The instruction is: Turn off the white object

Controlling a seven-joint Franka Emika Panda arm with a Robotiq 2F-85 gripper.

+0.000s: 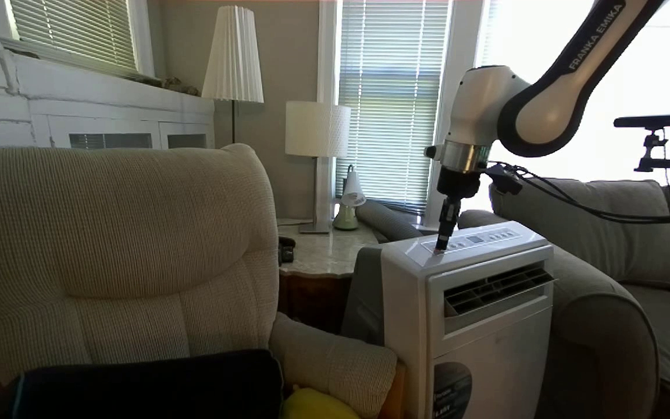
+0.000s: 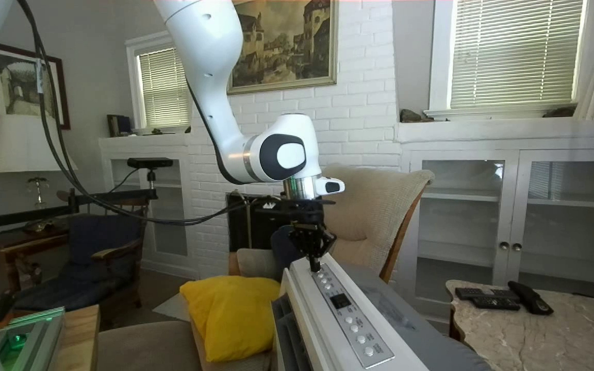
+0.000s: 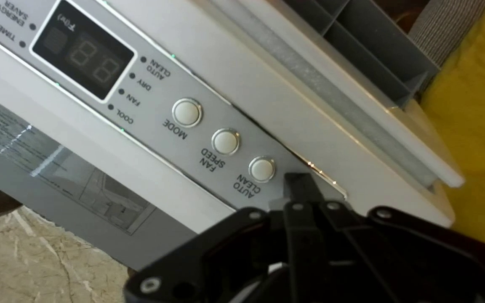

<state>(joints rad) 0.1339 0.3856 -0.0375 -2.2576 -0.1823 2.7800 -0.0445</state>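
White air conditioner (image 1: 474, 340), marbled tabletop (image 2: 534, 337), armchair (image 1: 131, 227), brick wall (image 2: 361, 77)

1. In an exterior view, the air conditioner (image 1: 474, 340) is seen from its front, at middle distance and slightly from above; windows (image 1: 393, 105) are faced beyond it.
2. In an exterior view, its control panel (image 2: 351, 312) is viewed lengthwise from one end, close and from above; a white brick wall (image 2: 361, 103) is faced.
3. In the wrist view, the panel is seen upside down, very near, from above.
4. A beige armchair (image 1: 125, 233) is shared by both exterior views, a marble table (image 1: 329, 256) by all three.
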